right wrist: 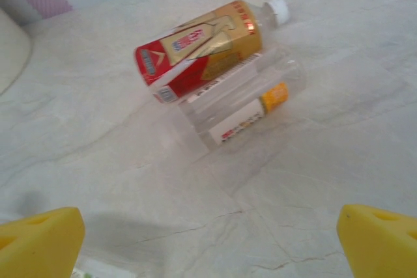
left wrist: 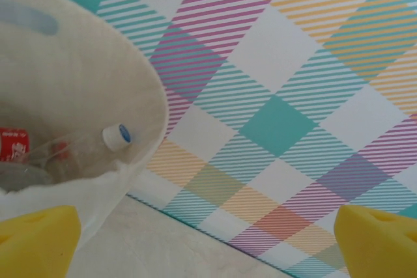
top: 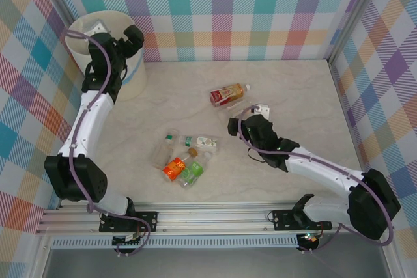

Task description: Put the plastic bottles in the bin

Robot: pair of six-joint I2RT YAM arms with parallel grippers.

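Right gripper [right wrist: 208, 242], jaws spread wide and empty, hovers low over the table [right wrist: 326, 174]. Just ahead of its fingertips lie two bottles side by side and touching. The clear bottle [right wrist: 244, 105], with an orange patch on its label, is the nearer. The red-gold bottle [right wrist: 202, 47] rests against its far side. Both long axes run on a slant, bases toward the gripper's left and caps toward its far right. That is closer to the line joining the two fingers than across it, so a grasp around the body would likely call for a turn of the wrist before descent. From above, the right gripper [top: 251, 120] stands just beside this pair, while the left gripper [top: 128, 38] is well apart from it, so the right arm is plainly the nearer. A heap [top: 186, 157] of further bottles lies on the table to the right gripper's left, between the two arms. Left gripper [left wrist: 205, 245], also spread and empty, hangs at the rim of the bin [left wrist: 78, 96]. The bin opens to its left, and a white-capped bottle [left wrist: 98, 151] lies inside.
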